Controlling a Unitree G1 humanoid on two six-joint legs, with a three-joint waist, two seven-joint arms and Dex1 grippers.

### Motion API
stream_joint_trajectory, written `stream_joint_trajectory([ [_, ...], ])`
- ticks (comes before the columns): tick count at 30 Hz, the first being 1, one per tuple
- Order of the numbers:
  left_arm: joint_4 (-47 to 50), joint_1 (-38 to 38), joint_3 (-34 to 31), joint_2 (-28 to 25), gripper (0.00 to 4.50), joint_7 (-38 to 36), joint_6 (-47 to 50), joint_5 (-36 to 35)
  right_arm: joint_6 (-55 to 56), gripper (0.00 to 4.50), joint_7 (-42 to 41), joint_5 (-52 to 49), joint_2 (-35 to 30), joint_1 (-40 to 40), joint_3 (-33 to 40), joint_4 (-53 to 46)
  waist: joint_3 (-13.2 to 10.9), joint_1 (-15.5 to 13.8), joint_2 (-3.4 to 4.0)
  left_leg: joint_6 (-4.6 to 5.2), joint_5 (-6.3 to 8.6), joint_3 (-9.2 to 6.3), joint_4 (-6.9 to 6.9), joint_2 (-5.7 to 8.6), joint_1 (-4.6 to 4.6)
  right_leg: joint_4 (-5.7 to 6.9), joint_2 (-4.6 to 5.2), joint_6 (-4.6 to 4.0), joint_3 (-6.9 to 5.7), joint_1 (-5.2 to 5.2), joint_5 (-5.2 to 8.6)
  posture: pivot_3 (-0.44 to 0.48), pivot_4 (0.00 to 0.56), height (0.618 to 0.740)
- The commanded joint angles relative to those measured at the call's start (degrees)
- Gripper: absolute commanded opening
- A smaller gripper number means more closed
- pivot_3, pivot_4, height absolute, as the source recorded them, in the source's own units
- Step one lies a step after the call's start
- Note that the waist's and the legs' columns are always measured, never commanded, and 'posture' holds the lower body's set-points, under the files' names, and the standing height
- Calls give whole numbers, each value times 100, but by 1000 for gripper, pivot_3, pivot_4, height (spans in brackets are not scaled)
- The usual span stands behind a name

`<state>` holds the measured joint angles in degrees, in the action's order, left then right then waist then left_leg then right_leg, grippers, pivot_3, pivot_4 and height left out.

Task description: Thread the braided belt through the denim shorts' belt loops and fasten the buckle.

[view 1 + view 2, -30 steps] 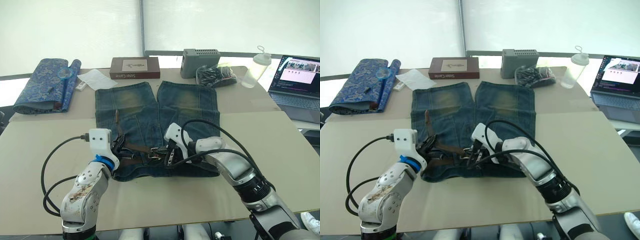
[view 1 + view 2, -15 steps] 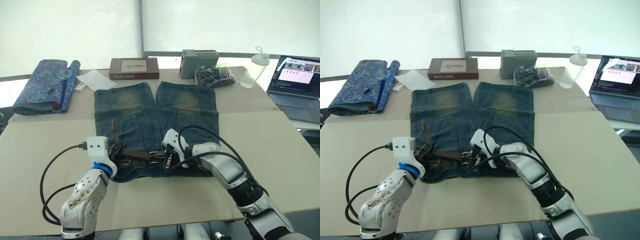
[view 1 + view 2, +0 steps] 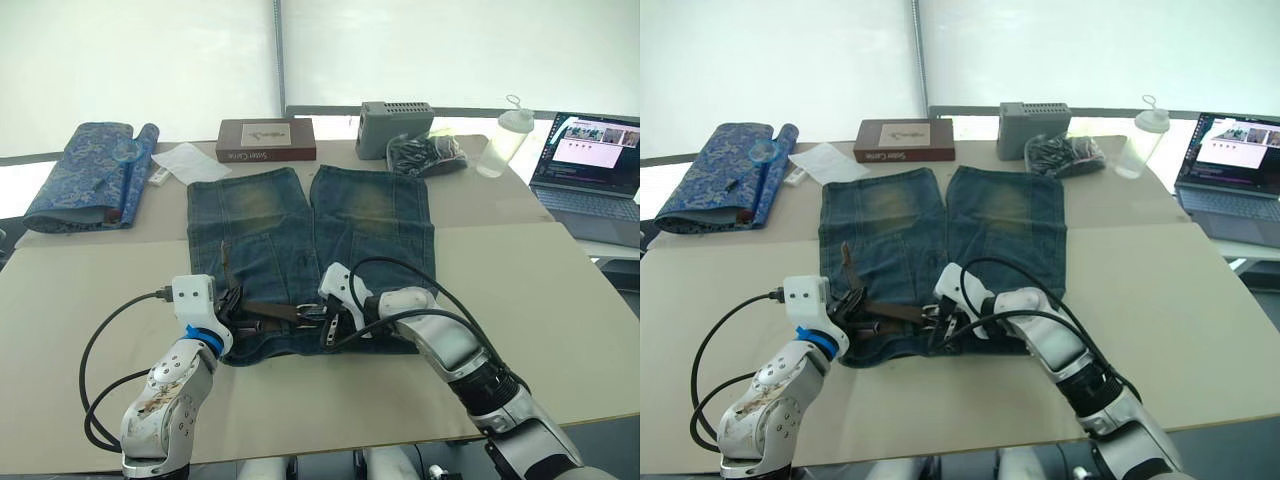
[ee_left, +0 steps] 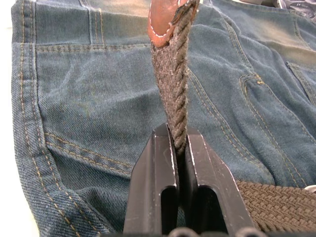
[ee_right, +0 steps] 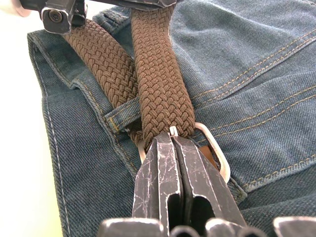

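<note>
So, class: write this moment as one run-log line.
left gripper: shut on braided belt tail | right gripper: shut at buckle | denim shorts: flat on table | buckle: unfastened

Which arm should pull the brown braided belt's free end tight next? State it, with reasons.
Left, probably. The left gripper is shut on the brown braided belt near its leather-tipped end, while the right gripper is shut at the silver rectangular buckle, steadying it.

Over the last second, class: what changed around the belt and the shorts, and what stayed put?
The right gripper drew slightly leftward along the waistband at the buckle. The left gripper stayed shut on the braided belt, its tip raised. The denim shorts did not move.
</note>
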<state>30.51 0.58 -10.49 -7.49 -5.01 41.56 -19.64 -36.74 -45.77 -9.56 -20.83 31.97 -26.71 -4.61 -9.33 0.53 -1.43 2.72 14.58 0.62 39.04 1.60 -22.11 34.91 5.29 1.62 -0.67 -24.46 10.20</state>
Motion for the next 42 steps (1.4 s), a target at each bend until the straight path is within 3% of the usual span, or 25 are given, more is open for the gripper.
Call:
stream_joint_trajectory([
  [1, 21, 67, -351, -28, 0, 156, -171, -18, -225, 65, -19, 210, -80, -194, -210, 329, 0, 3, 0, -2, 1, 0, -1, -1, 5, 0, -1, -1, -1, 5, 2, 0, 150, 740],
  [12, 28, 232, -391, -18, 0, 295, -113, -69, -267, 65, -140, 222, -97, -224, -317, 371, 0, 6, 0, -6, 4, -3, -2, -5, 11, 0, -4, -1, -3, 10, 6, 0, 150, 740],
  [42, 90, 1695, 1159, -769, 0, -837, 170, -205, -381, 65, -41, 345, 89, -329, -297, 537, 3, 0, -2, -8, 5, -6, -3, -5, 19, -1, -8, 15, -4, 20, 20, 0, 150, 740],
])
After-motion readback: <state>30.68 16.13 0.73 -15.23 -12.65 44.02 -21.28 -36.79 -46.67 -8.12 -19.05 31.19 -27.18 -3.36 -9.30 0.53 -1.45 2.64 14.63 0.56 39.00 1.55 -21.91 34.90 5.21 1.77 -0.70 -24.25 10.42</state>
